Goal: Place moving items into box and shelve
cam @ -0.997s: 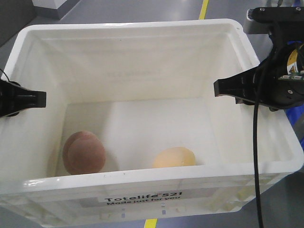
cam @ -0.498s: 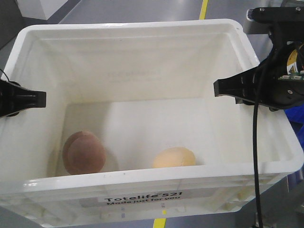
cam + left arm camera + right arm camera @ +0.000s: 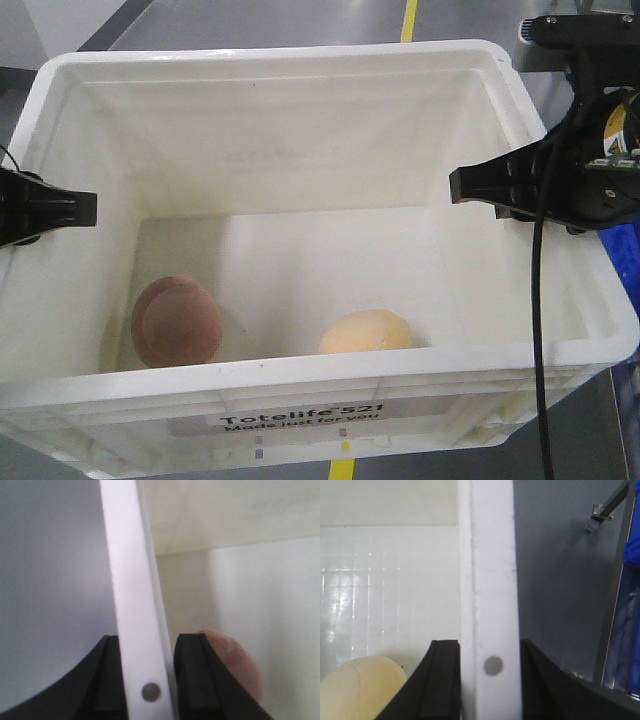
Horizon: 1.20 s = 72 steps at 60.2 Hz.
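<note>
The box (image 3: pixel 280 60), a large white tote with black print on its front, fills the front view. Both moving items lie on its floor: the reddish-brown one (image 3: pixel 176 321) at the near left and the pale yellow one (image 3: pixel 366 331) near the middle front. My left gripper (image 3: pixel 70 208) is shut on the box's left rim (image 3: pixel 130 580), with the reddish item (image 3: pixel 235 665) just beyond its inner finger. My right gripper (image 3: pixel 500 185) is shut on the right rim (image 3: pixel 490 555), and the yellow item (image 3: pixel 360 690) lies below its inner finger.
Grey floor with a yellow line (image 3: pixel 410 20) lies beyond the box. A blue bin (image 3: pixel 625 240) and a metal frame post (image 3: pixel 615 580) stand close to the right of the box.
The floor and its yellow line have slid leftwards behind the box, and the blue bin at the right has shifted. Box, items and both grippers keep their places in the view.
</note>
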{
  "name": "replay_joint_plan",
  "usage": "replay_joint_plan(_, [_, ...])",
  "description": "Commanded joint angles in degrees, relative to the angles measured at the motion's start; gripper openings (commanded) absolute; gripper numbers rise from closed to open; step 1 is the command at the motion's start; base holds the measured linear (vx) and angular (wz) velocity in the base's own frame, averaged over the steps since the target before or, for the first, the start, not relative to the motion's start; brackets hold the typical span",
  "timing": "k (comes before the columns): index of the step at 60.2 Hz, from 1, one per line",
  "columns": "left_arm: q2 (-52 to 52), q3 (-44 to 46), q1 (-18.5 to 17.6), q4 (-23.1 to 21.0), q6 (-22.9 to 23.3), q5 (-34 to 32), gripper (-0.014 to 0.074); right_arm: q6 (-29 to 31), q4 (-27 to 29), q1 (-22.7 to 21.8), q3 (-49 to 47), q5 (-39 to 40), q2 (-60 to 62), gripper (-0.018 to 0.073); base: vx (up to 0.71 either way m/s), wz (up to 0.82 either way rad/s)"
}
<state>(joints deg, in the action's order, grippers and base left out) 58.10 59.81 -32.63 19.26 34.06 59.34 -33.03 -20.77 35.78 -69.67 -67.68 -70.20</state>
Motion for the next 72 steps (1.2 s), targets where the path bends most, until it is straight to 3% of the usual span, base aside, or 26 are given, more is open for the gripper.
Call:
replay_joint_plan(1, [-1.53, 2.01, -0.29, 3.08, -0.72, -6.06, 0.0094, -0.49, -5.37, -0.23, -2.04, 3.57, 1.93, 0.0095, 0.43, -0.17])
replay_joint_plan(72, [-1.53, 2.01, -0.29, 3.08, -0.72, -5.96, 0.0094, -0.49, -5.37, -0.23, -2.04, 3.57, 1.93, 0.0095, 0.42, -0.14])
